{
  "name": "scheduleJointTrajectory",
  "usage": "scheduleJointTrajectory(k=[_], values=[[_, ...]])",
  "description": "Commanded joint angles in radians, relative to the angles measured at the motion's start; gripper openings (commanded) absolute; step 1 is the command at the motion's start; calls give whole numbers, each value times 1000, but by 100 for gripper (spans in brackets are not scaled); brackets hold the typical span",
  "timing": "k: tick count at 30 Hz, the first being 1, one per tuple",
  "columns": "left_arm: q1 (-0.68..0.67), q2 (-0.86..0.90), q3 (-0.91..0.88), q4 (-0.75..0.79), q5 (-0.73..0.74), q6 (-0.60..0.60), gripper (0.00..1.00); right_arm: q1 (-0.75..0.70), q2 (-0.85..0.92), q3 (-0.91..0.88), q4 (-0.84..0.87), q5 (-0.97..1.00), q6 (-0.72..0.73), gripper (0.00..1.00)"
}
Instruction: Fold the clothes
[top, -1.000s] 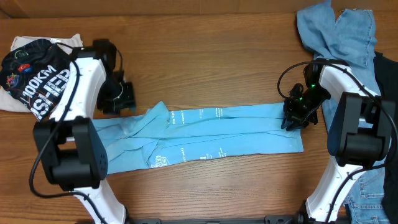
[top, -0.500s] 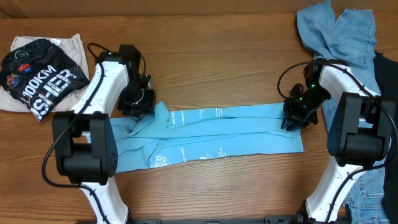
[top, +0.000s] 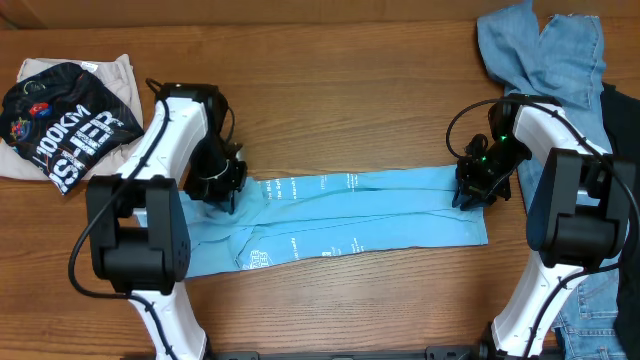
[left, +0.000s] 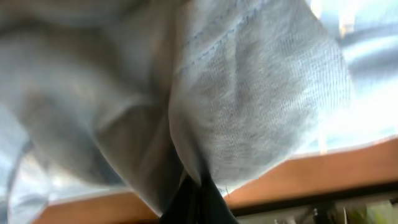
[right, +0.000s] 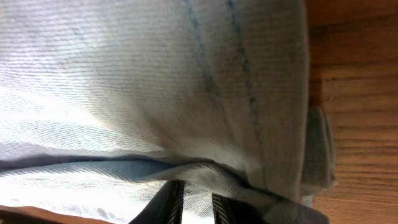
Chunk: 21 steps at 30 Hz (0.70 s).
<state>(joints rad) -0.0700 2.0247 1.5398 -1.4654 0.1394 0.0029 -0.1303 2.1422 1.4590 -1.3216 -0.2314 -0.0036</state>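
Wooden table (top: 340, 120) bore the sky-blue T-shirt (top: 350, 215), a strip beside the denim jeans (top: 540, 50). We saw the left gripper (top: 218, 186) clamped on its left end, the right gripper (top: 470, 194) pinching the right one; uneven lifting risked spilling the folds.

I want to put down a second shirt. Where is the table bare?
The table is bare beyond the T-shirt, between the black shirt and the jeans, and in a narrower strip on its near side. Both far corners are crowded.
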Motion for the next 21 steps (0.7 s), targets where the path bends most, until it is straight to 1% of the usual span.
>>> scheduleJointTrajectory(k=[1, 5, 8, 18, 19, 20, 21], values=[[3, -104, 29, -40, 8, 20, 4, 2, 18, -22, 8, 32, 3, 20], [3, -169, 26, -67, 7, 2, 4, 2, 18, -22, 8, 32, 3, 20], [0, -179, 1, -81, 8, -10, 4, 2, 18, -22, 9, 32, 3, 20], [-76, -179, -258, -14, 8, -55, 5, 2, 18, -22, 8, 32, 3, 20], [-81, -179, -275, -11, 8, -61, 6, 2, 18, -22, 8, 32, 3, 20], [-83, -179, -293, -7, 8, -64, 11, 2, 18, -22, 8, 32, 3, 20], [-83, -179, -308, -4, 8, -66, 19, 2, 18, -22, 7, 32, 3, 20]])
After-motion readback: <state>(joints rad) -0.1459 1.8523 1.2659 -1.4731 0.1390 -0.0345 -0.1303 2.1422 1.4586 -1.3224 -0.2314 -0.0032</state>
